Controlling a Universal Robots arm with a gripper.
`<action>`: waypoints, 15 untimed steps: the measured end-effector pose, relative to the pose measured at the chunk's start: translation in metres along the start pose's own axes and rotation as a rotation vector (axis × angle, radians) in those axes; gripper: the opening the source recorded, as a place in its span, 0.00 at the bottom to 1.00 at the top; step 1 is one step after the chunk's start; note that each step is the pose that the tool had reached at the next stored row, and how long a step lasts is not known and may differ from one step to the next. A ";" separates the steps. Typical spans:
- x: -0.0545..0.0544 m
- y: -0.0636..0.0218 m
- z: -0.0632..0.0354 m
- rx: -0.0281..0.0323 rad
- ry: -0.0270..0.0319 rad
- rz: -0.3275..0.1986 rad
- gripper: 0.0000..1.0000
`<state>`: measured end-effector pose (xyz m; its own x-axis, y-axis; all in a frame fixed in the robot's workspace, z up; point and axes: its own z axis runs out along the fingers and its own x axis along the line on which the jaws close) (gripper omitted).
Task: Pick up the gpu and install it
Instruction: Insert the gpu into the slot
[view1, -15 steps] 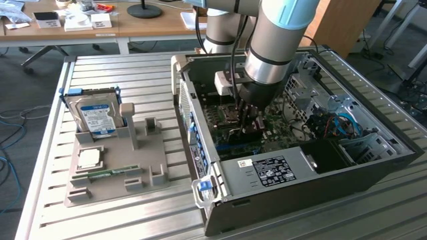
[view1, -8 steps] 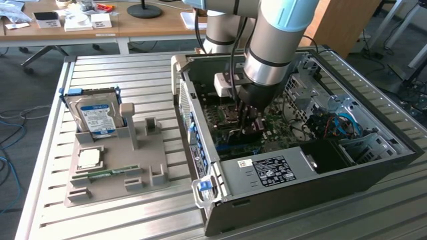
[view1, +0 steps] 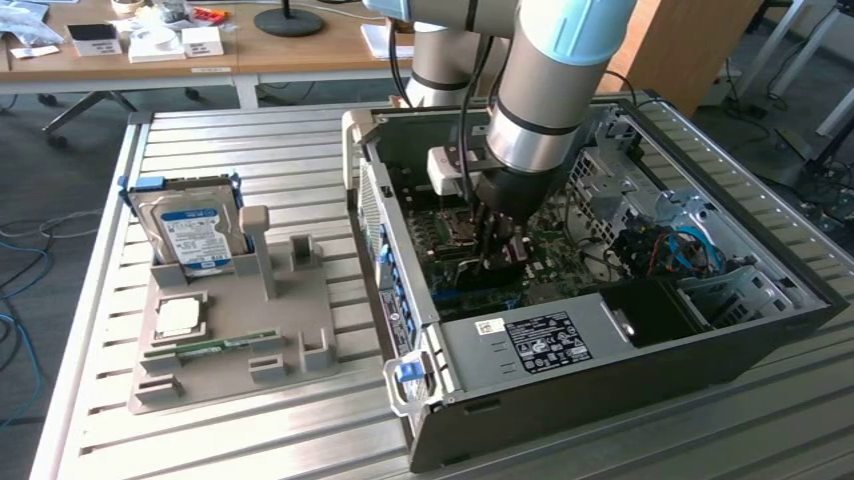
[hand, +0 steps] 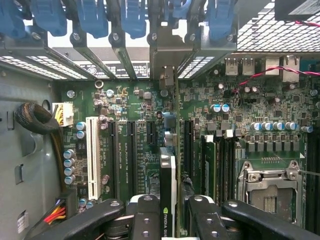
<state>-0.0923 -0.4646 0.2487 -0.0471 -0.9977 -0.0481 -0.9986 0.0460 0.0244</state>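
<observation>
A Universal Robots arm reaches down into an open desktop computer case (view1: 747, 340), its gripper (view1: 497, 252) low over the motherboard (view1: 567, 262). Seen from the wrist, the gripper (hand: 169, 212) is clamped narrowly on the gpu (hand: 168, 175) — a thin card held edge-on, a green logo showing at its near end, its silver end bracket (hand: 169, 55) up against the case's rear slot openings. The card stands upright in line with a black expansion slot among the motherboard (hand: 130, 150) connectors; whether it is fully seated cannot be told. The pick-up looks done and the install well advanced — the release is still to come. On the grey parts fixture (view1: 234, 335) outside the case, at the exterior view's left, a blue-labelled hard drive (view1: 196, 235), a processor (view1: 178, 317) and a memory stick (view1: 214, 347) sit untouched.
</observation>
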 end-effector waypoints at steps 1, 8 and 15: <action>0.000 0.0000 0.0000 0.0000 0.0001 0.000 0.26; 0.000 0.0002 0.0001 0.0001 -0.0003 0.000 0.33; 0.000 0.0000 0.0000 0.0000 0.0000 0.000 0.57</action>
<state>-0.0923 -0.4646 0.2487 -0.0471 -0.9977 -0.0481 -0.9986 0.0460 0.0244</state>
